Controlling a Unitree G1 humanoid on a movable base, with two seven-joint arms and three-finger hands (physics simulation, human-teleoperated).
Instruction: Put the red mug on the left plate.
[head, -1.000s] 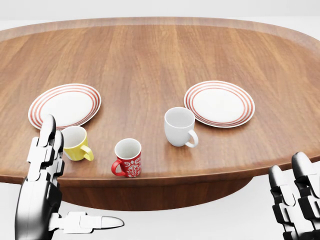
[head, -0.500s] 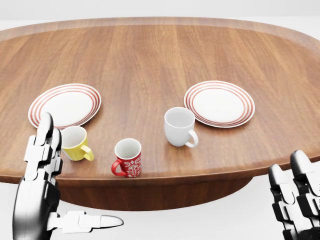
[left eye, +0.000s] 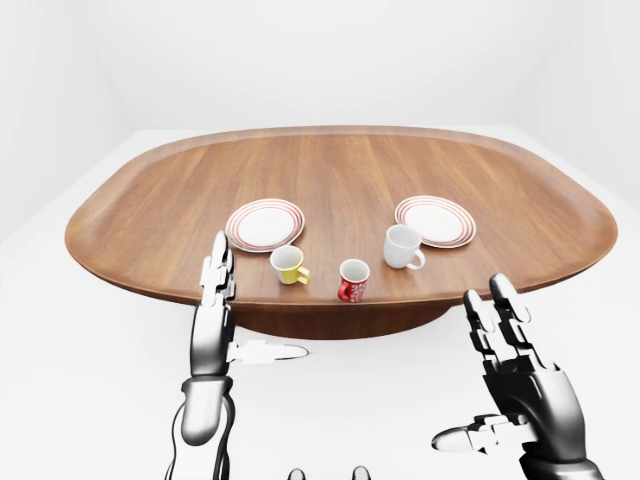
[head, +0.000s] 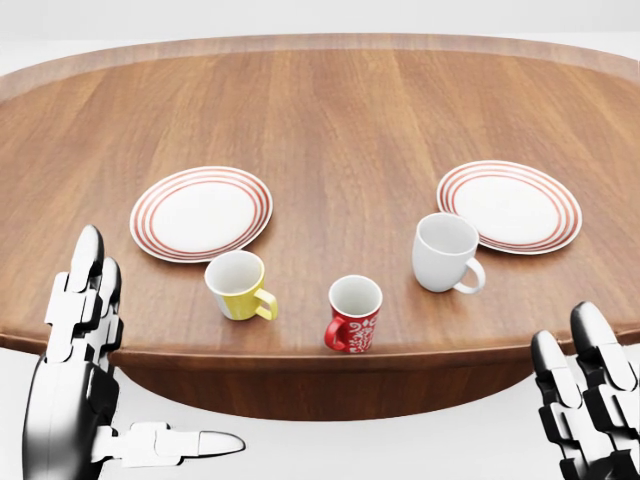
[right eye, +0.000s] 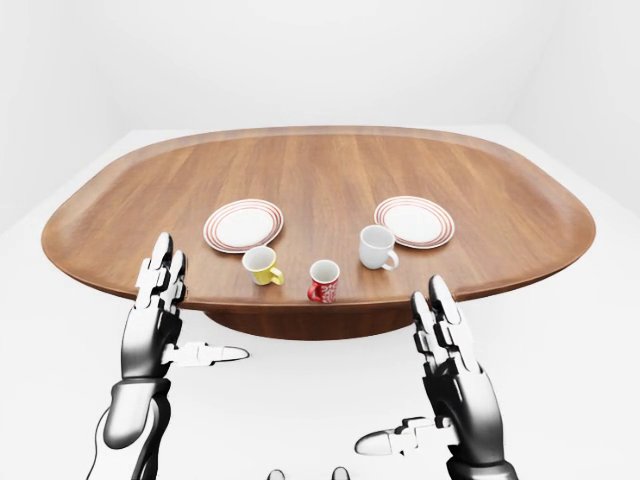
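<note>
Three mugs and two plates stand on the oval wooden desk (head: 330, 110). The red mug (head: 353, 315) with its white pattern is upright near the bottom edge of the desk in the head view, and its handle points to the lower left. The yellow mug (head: 239, 286) stands just beside it on the left, not touching it. The white mug (head: 446, 254) is further to the right and a little higher in the view. The left plate (head: 201, 213), white with red rings on the rim, lies above the yellow mug, close to it, with nothing on it. The right plate (head: 509, 207) has the same pattern and lies up and to the right of the white mug, very near to it.

Both hands are held before the desk edge, their fingers overlapping it in the head view, and they touch nothing. The left hand (head: 75, 385) has its fingers (head: 88, 285) straight and pointing up, and the thumb stands out to the right, so the hand is spread wide. The right hand (right eye: 455, 385) is also spread wide, fingers up and thumb out to the left. The red mug is well apart from both hands, nearer to the left one.
</note>
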